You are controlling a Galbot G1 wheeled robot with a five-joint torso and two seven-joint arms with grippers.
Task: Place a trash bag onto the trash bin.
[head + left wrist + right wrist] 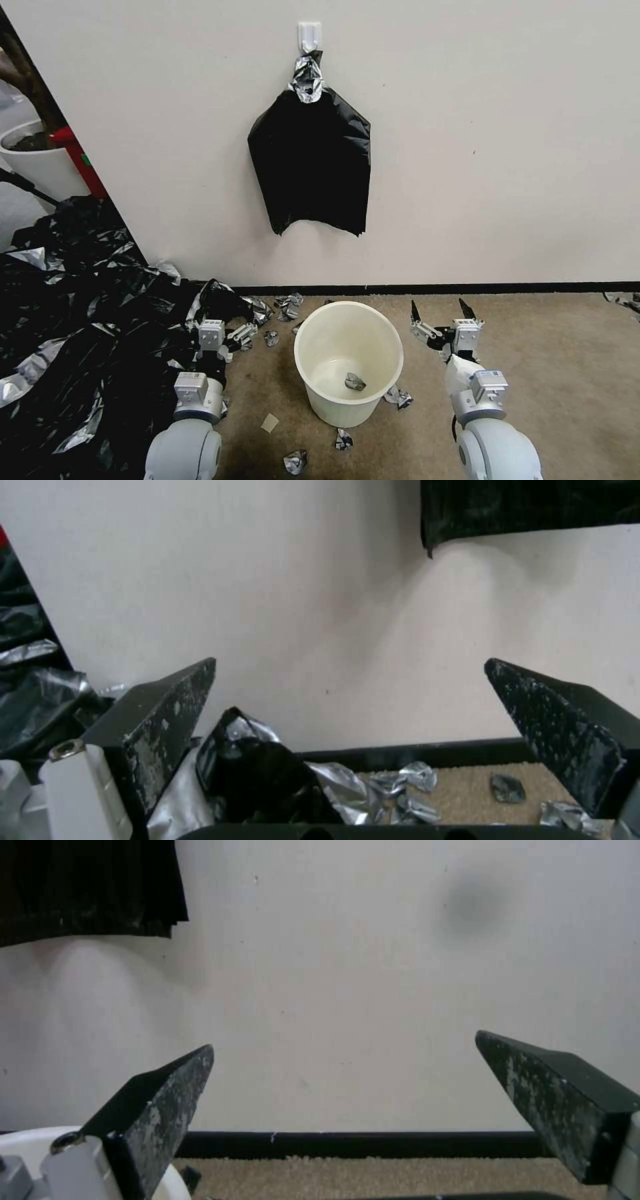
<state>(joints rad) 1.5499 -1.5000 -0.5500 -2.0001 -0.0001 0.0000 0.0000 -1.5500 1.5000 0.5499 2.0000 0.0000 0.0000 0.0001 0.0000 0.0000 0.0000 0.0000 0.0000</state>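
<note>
Trash bag (310, 163): glossy black film, hanging flat against the wall from a white hook (309, 35), its neck gathered in a silver-black foil knot just below the hook; lower hem free, well above the floor. Not yet taken down.

Trash bin (349, 313): round cream-white plastic, upright on the carpet directly below the bag, near the black baseboard. Rim bare, no liner fitted. One small foil wad (355, 382) lies inside on its bottom.

Left tool (235, 333): low beside the bin on the robot's left, released, fingers spread wide, holding nothing.

Right tool (440, 313): low beside the bin on the robot's right, released, fingers apart, empty, pointing at the wall.

Surroundings: broad heap of black-and-silver plastic sheets (73, 320) on the floor at far left; scattered foil wads around the bin's base; white plant pot (33, 160) behind the heap.

Progress, judged: nothing done. Remaining: unhook the bag, open it, drape it over the bin's rim.
</note>
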